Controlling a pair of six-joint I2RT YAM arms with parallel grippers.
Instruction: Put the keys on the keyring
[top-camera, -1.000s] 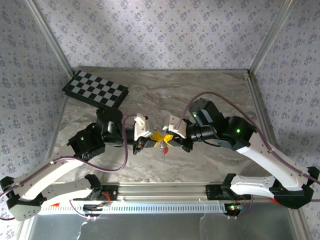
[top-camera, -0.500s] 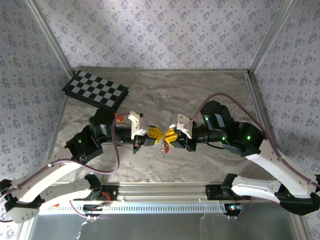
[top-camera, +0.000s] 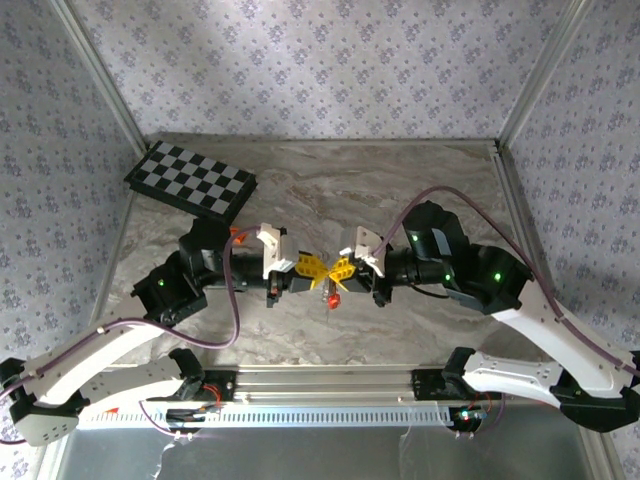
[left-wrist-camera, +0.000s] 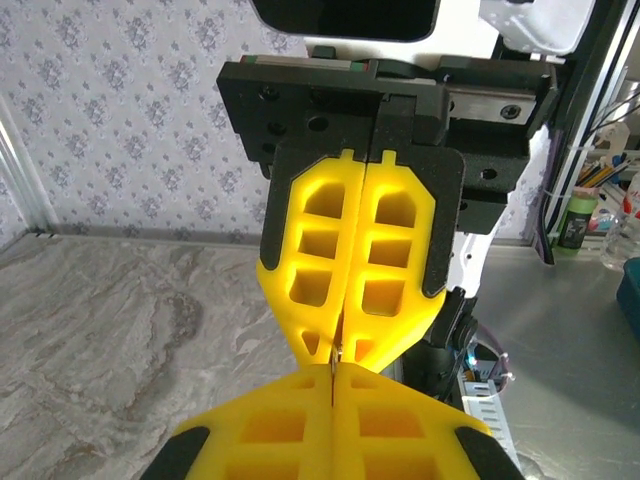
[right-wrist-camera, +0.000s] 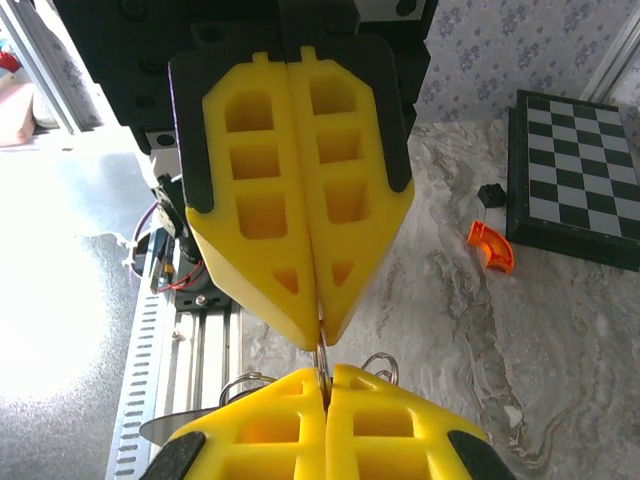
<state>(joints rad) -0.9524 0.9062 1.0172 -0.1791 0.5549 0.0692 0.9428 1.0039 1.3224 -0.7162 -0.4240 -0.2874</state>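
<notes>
1. Rail (top-camera: 330, 412) of ribbed metal runs along the near edge, with both arm bases bolted to it.
2. Both arms reach inward over the marbled table (top-camera: 420, 190) and meet nose to nose near its middle.
3. Left gripper (top-camera: 316, 268) comes in from the left. Its yellow fingers are pressed flat together, with no gap along the seam in the right wrist view.
4. Right gripper (top-camera: 334, 270) comes in from the right. Its yellow fingers are closed the same way, as the left wrist view shows.
5. The two sets of tips nearly touch. A thin silvery wire (right-wrist-camera: 321, 352) runs from the left seam straight into the right seam, so each pincer is clamped on one end of it.
6. I cannot tell whether that wire belongs to the keyring or to a key.
7. Thin wire loops (right-wrist-camera: 379, 362) stick up behind the right fingers, one on each side. A flat silvery strip (right-wrist-camera: 165, 428) juts out beside them.
8. One key (top-camera: 333, 298) with a red head shows just under the meeting tips in the top view, on the right gripper's side. It clears the table.
9. Farther out, an orange curved piece (right-wrist-camera: 490, 245) and a small black cube (right-wrist-camera: 490, 193) lie on the table, just beside the chessboard (top-camera: 190, 180).
10. The chessboard sits askew at the far left corner.
11. Patterned walls (top-camera: 300, 60) close the back.
</notes>
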